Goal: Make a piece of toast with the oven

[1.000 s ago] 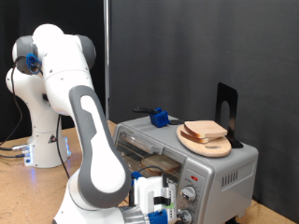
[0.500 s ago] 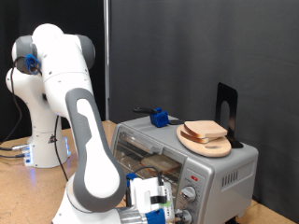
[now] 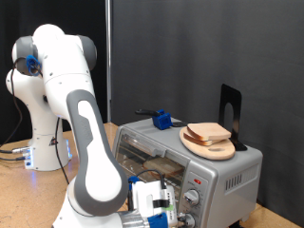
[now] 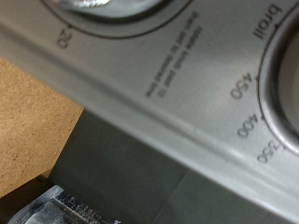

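The silver oven stands at the exterior view's lower right. Two slices of toast lie on a round light-wood board on the oven's top. Another tan slice shows inside the oven on the wire rack. My gripper is low in front of the oven, right beside its two round knobs. Its fingertips are hidden at the frame's edge. The wrist view is filled by the oven's control panel, very close, with the dial marks "broil", "450" and "400" beside a knob's rim.
A small blue object and a black upright bracket stand on the oven's top. The robot's white base is at the left on the wooden table. A black curtain hangs behind.
My gripper is still in front of the knobs. The toast, the board and the oven have not moved.
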`<act>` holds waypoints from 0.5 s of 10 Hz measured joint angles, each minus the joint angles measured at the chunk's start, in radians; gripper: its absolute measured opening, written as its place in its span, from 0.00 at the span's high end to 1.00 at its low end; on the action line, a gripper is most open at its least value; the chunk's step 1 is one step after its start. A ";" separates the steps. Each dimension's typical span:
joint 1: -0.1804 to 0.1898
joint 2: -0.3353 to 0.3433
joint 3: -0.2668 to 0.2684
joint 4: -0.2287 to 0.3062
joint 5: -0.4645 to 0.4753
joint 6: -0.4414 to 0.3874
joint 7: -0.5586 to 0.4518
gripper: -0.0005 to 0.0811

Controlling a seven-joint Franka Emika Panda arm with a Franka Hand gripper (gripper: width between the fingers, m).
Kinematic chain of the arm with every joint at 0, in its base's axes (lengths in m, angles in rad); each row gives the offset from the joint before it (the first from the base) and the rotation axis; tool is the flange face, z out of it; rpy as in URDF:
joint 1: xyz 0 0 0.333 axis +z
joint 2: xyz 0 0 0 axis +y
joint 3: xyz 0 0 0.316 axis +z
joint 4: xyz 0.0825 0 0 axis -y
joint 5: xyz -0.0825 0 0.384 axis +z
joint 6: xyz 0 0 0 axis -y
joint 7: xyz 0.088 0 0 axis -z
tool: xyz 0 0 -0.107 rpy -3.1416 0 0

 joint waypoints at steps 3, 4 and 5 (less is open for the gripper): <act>-0.008 -0.002 -0.009 0.001 0.000 0.000 0.008 0.43; -0.013 -0.002 -0.011 0.001 -0.001 -0.005 0.012 0.43; -0.023 -0.003 -0.013 0.001 -0.005 -0.026 0.028 0.18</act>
